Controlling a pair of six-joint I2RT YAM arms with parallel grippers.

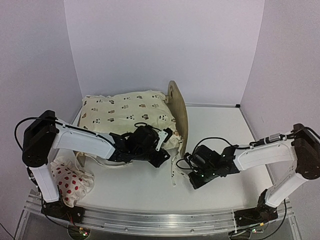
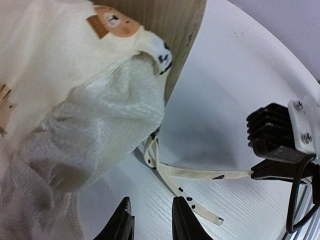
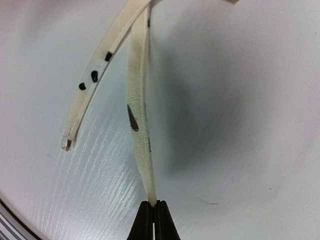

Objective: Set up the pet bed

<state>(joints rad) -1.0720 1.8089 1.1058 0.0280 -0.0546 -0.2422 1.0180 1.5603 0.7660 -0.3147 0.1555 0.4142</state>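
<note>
The pet bed shows its light-wood rounded headboard (image 1: 177, 107) (image 2: 180, 30), upright at mid table. A cream animal-print cushion (image 1: 127, 112) (image 2: 75, 100) lies on the bed and hides its base. Two cream ties hang from the cushion's near right corner onto the table. My right gripper (image 1: 187, 162) (image 3: 154, 205) is shut on the end of one tie (image 3: 140, 125) (image 2: 210, 173), which is still slack. The other tie (image 3: 95, 85) (image 2: 197, 205) lies loose. My left gripper (image 1: 162, 150) (image 2: 152, 220) is open just short of the ties, with nothing between its fingers.
A small white pillow with red spots (image 1: 70, 182) lies at the near left, beside the left arm's base. White walls close in the table on three sides. A metal rail (image 1: 160, 217) runs along the near edge.
</note>
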